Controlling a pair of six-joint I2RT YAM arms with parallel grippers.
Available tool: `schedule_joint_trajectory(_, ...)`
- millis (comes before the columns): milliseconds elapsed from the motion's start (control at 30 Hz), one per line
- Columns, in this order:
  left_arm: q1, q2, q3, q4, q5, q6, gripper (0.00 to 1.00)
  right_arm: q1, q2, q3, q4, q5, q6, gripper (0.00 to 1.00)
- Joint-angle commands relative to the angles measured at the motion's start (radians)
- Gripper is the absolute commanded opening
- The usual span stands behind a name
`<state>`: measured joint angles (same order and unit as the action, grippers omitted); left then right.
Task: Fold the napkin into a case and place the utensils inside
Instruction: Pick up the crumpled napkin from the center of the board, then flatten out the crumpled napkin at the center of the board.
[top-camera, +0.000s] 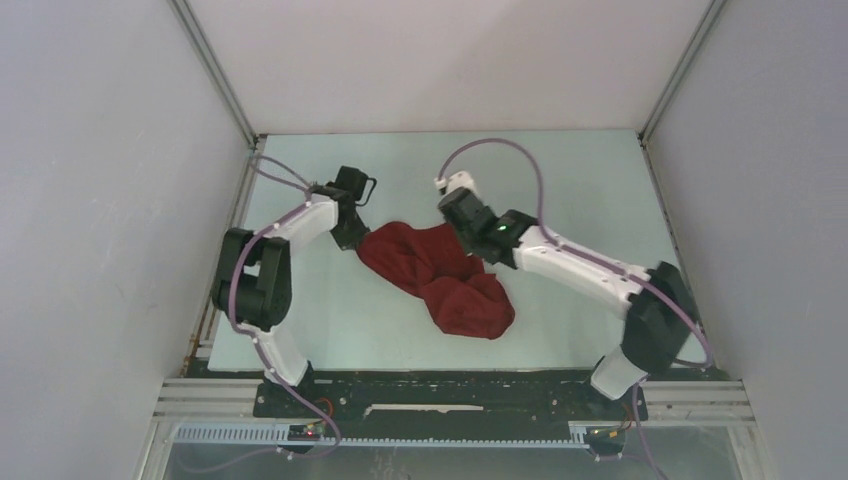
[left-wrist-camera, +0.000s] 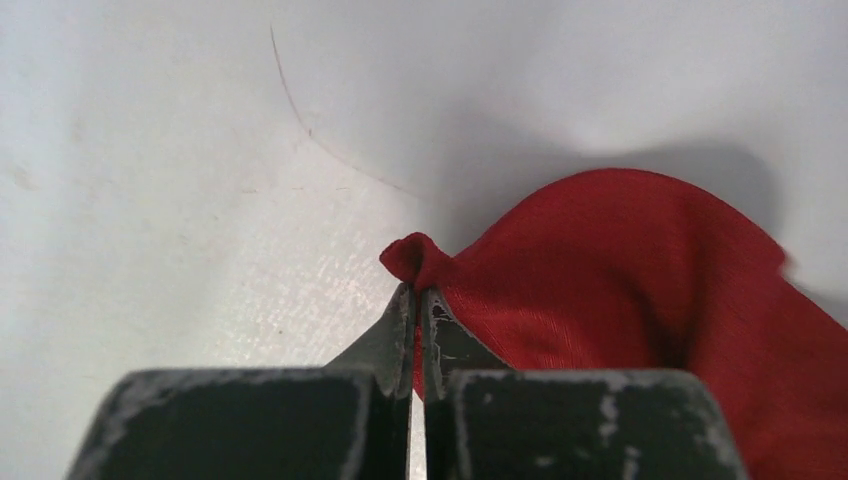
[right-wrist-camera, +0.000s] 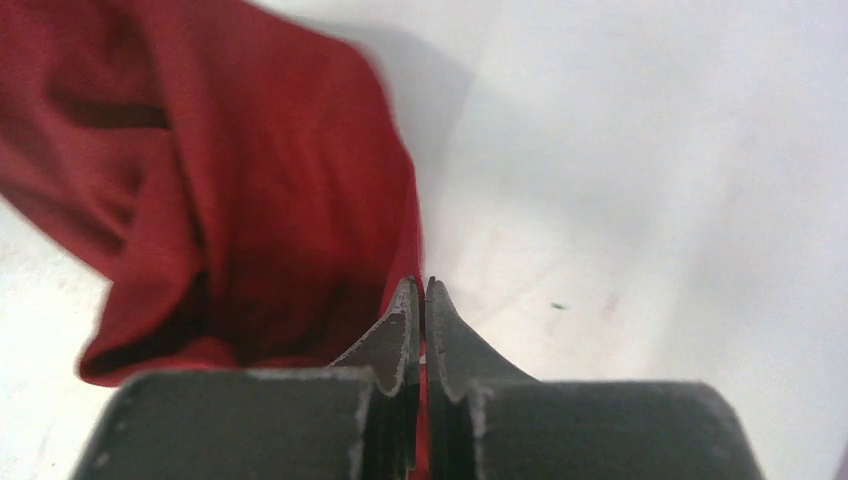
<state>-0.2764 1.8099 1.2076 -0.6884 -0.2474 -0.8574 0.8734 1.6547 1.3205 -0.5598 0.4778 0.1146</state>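
Napkin (top-camera: 440, 275) crumpled, pinched by left tool (left-wrist-camera: 417, 294) and right tool (right-wrist-camera: 420, 285)

Bright, even light; soft shadow behind the napkin (left-wrist-camera: 620, 300), whose edges blur in wrist views.

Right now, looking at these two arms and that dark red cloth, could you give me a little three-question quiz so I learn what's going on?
1. True or false: the dark red soft cloth napkin lies flat and neatly folded on the pale table.
2. Look at the left gripper and the right gripper. Which of them pinch the napkin? A) left only B) right only C) both
3. Short answer: where on the napkin does the left gripper grip?

Key
1. False: it is bunched and rumpled.
2. C: both are shut on the cloth.
3. At its edge, with a small tuft poking past the fingertips.
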Motion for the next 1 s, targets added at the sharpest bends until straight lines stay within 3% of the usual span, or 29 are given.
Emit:
schedule_joint_trajectory(0,-0.008,-0.287,0.12,0.015,-0.116,0.204,0.0,-0.086,-0.266,0.007,-0.109,0.138,0.065,0.0)
schedule_joint_trajectory(167,-0.053,-0.636,0.14,0.124,-0.113,0.366,0.0,-0.071,-0.581,0.02,-0.098,0.184,-0.05,0.0)
schedule_joint_trajectory(333,-0.133,-0.923,0.159,0.266,-0.127,0.499,0.0,0.079,-0.794,0.102,-0.019,0.222,-0.203,0.0)
schedule_joint_trajectory(500,-0.142,-1.012,0.25,0.285,-0.048,0.542,0.0,0.239,-0.874,0.149,0.058,0.236,-0.291,0.0)
schedule_joint_trajectory(600,-0.144,-1.002,0.292,0.293,-0.044,0.539,0.0,0.258,-0.874,0.142,0.137,0.281,-0.331,0.0)
schedule_joint_trajectory(667,-0.144,-0.963,0.316,0.303,-0.052,0.529,0.0,0.252,-0.851,0.124,0.241,0.4,-0.386,0.0)
schedule_joint_trajectory(733,-0.144,-0.894,0.353,0.293,-0.091,0.499,0.0,0.182,-0.808,0.113,0.383,0.521,-0.462,0.0)
schedule_joint_trajectory(800,-0.144,-0.803,0.395,0.283,-0.136,0.477,0.0,0.005,-0.733,0.159,0.315,0.5,-0.393,0.0)
schedule_joint_trajectory(867,-0.143,-0.67,0.469,0.265,-0.188,0.46,0.0,-0.253,-0.656,0.247,0.112,0.319,-0.19,0.0)
schedule_joint_trajectory(967,-0.138,-0.46,0.598,0.233,-0.219,0.466,0.0,-0.587,-0.515,0.308,-0.021,-0.022,0.027,0.0)
